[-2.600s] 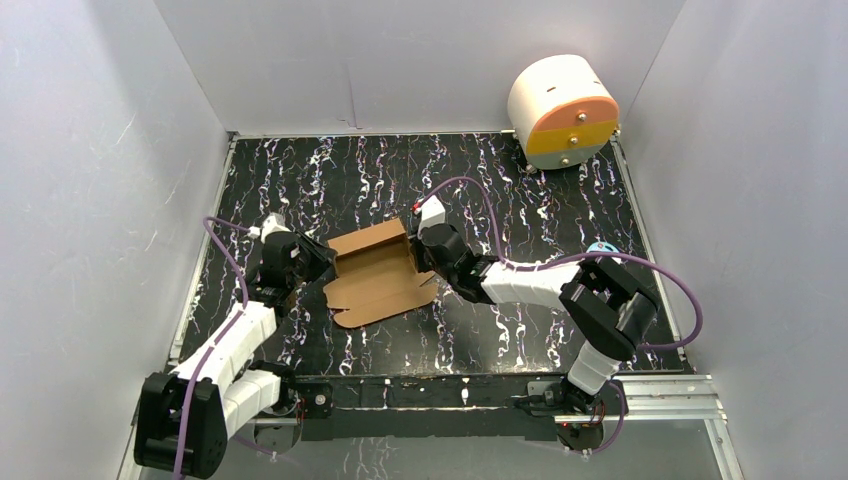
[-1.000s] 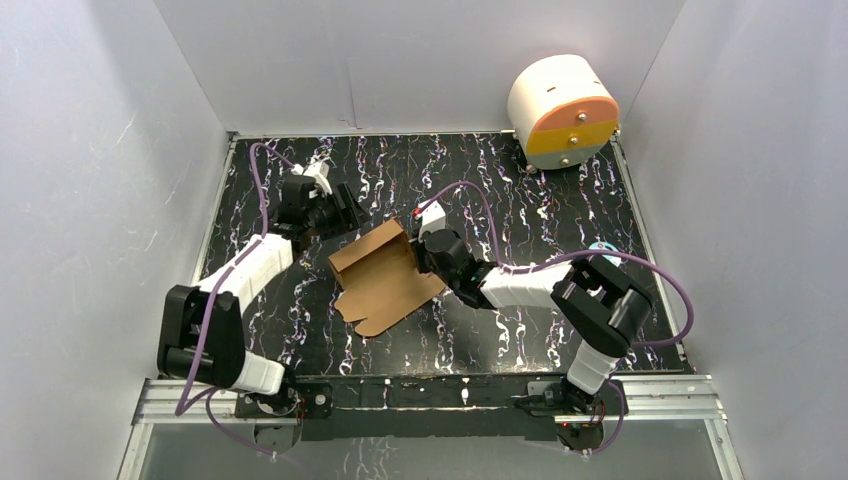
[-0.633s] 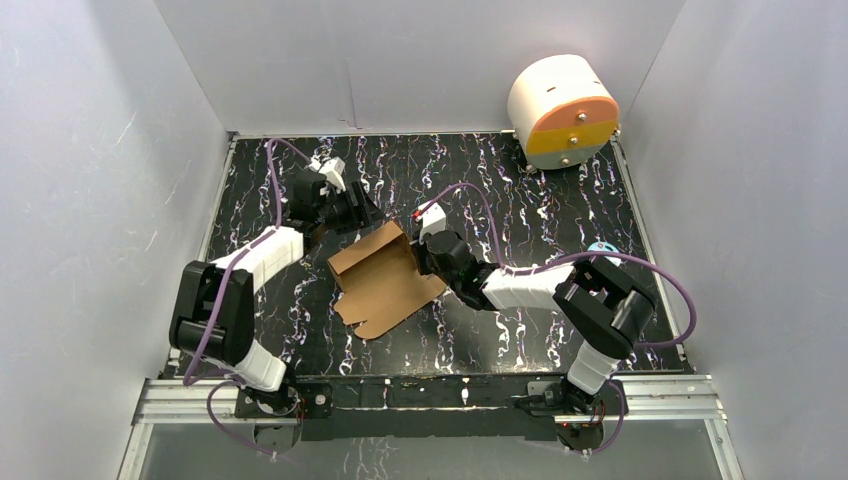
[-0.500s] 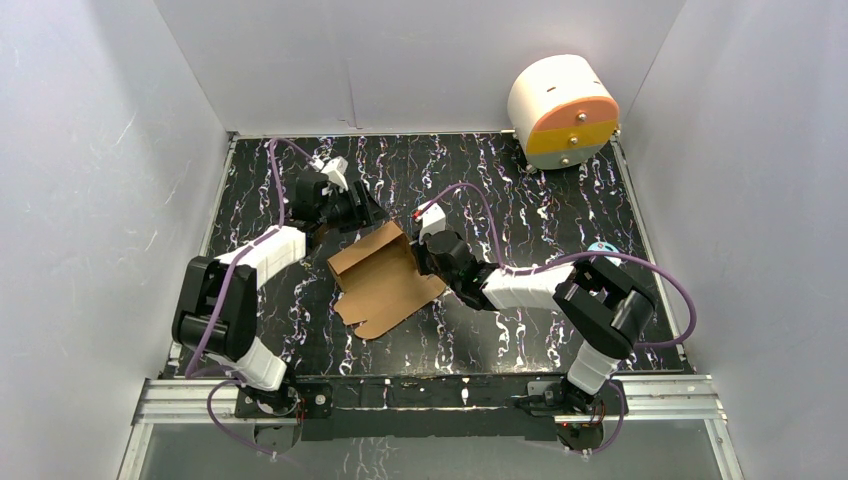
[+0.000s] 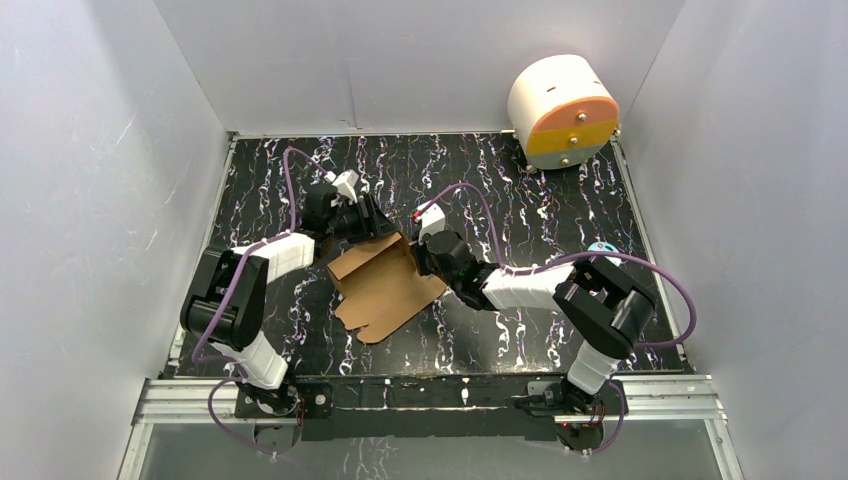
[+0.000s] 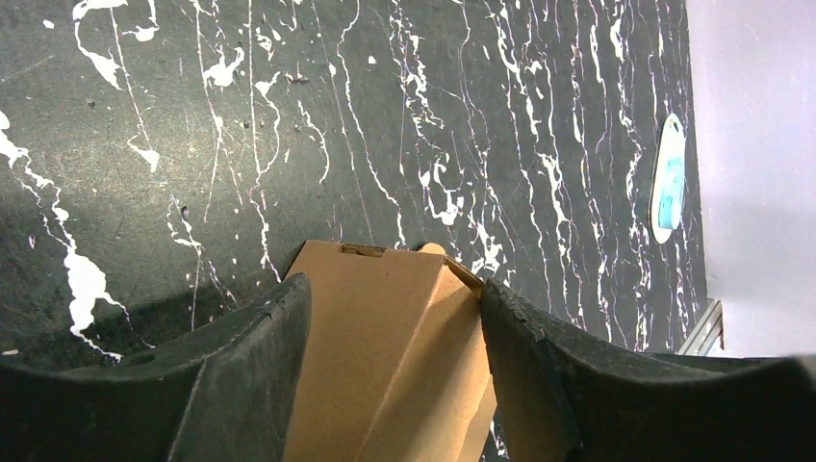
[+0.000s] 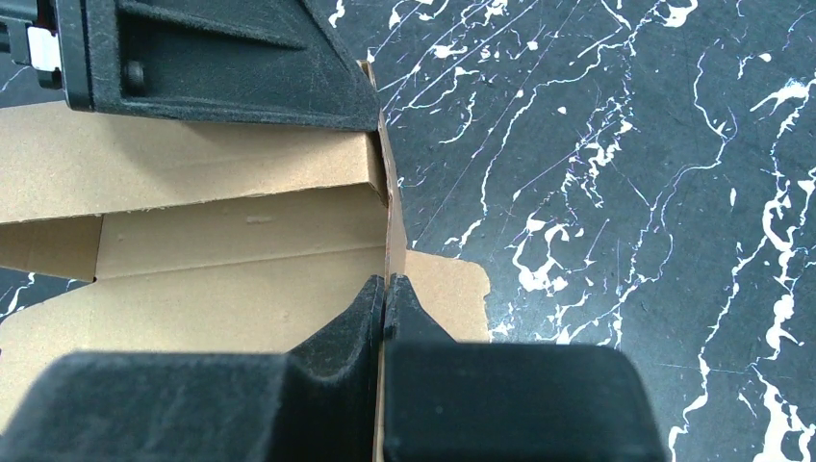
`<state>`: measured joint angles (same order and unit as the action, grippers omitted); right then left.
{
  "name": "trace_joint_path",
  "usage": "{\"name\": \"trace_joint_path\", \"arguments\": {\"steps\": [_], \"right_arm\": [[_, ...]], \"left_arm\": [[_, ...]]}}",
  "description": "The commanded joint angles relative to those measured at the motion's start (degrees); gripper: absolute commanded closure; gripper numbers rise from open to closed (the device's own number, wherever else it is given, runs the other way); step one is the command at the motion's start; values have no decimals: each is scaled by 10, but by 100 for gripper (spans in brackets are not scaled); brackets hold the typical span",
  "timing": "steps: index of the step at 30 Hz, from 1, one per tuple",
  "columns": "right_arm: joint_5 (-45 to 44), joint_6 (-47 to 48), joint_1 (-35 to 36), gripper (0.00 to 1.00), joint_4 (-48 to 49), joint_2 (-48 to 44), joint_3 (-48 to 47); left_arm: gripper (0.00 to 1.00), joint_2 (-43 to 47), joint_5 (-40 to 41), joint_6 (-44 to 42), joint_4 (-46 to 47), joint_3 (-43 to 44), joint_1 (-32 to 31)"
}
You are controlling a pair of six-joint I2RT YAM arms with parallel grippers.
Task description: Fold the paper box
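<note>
Folding is judged barely begun: far wall of box (image 5: 385, 285) is straddled by spread left hand (image 6: 390, 289), side flap is clamped by right hand (image 7: 385, 284); near panel lies flat.

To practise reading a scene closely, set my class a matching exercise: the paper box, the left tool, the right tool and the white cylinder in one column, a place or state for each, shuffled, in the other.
1. paper box
2. left tool
3. right tool
4. white cylinder

A. far right corner
B. shut on a cardboard edge
C. in the middle, partly folded
D. open, astride the raised flap

Pairs: 1-C, 2-D, 3-B, 4-A
</note>
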<state>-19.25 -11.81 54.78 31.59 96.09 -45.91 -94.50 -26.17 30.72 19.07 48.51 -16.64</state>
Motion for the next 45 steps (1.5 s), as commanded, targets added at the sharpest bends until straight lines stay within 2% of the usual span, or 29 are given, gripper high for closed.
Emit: {"name": "trace_joint_path", "arguments": {"steps": [1,7,16,19,26,33,45], "right_arm": [[6,1,2,100,34,-16,5],[9,9,0,95,49,-31,17],[107,71,-28,68,69,-95,43],[135,96,-46,63,66,-114,48],[216,117,-118,63,73,-100,59],[292,156,-122,53,133,-29,59],[385,153,-122,48,242,44,65]], "left_arm": [[39,19,-3,-5,31,-23,-4],[39,25,11,-11,26,-26,-4],[40,27,10,-9,25,-25,-4],[40,27,9,-11,25,-24,-4],[40,31,2,-5,28,-25,-4],[40,30,-11,19,24,-20,-4],[41,25,-20,46,40,-24,-4]]}}
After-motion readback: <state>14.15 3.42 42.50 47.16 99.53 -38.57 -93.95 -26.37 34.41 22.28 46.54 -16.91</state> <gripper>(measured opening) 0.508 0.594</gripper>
